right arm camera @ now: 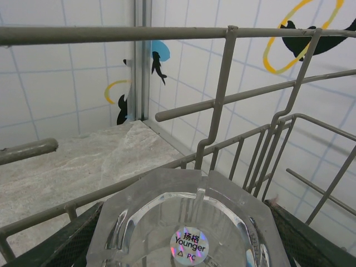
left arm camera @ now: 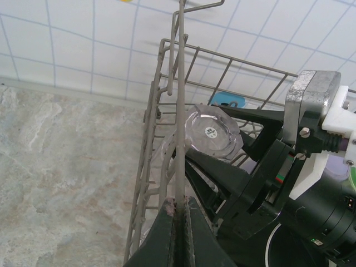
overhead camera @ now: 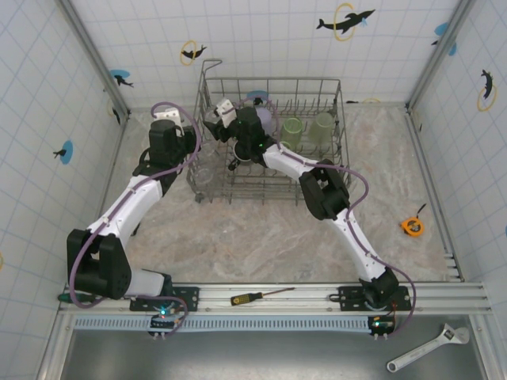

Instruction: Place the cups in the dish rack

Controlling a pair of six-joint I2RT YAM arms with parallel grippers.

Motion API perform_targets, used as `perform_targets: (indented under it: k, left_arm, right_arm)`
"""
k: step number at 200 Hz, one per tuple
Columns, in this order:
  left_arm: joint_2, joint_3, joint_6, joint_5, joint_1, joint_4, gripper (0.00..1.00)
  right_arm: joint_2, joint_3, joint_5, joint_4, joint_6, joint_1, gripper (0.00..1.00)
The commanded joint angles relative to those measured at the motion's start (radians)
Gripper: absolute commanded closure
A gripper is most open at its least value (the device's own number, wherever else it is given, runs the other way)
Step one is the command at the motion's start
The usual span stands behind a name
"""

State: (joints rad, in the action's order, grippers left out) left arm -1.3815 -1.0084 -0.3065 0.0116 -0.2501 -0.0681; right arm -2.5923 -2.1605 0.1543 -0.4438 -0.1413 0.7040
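Right gripper [right arm camera: 186, 243] pinches a clear glass [right arm camera: 183, 206] by its sides, base toward my wrist camera, inside the dish rack [overhead camera: 341, 134] at its left end. Left gripper [left arm camera: 179, 222] is clamped on the rack's side wire.

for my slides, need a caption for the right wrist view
Right gripper holds a clear glass, base toward the camera, inside the dish rack near its wire wall.

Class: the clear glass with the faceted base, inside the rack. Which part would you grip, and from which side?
Grip the clear glass across two opposite flat facets of its thick base, coming from the base end, as the right gripper does now. The flat sides should seat the fingers squarely, and its mouth points away, into the dish rack.
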Motion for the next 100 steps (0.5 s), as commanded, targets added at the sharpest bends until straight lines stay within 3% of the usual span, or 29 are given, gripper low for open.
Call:
perform_targets:
  k: [1,30,50,68,100]
  left_arm:
    - [-0.020,0.041,0.004,-0.132,-0.057,0.115,1.00]
    - [-0.022,0.040,-0.002,-0.100,-0.057,0.119,0.90]
    - [-0.021,-0.007,-0.003,-0.088,-0.057,0.117,0.77]
    - [-0.022,-0.023,-0.005,-0.077,-0.056,0.115,0.58]
    - [-0.024,-0.049,-0.007,-0.060,-0.057,0.116,0.48]
  right_arm:
    - [0.039,0.005,-0.024,0.010,-0.041,0.013,0.46]
    - [0.039,0.006,-0.036,0.027,-0.066,0.023,0.46]
    - [0.034,0.005,-0.045,0.036,-0.073,0.025,0.44]
    - [0.031,0.006,-0.051,0.037,-0.073,0.025,0.39]
    - [0.026,0.007,-0.052,0.031,-0.071,0.026,0.27]
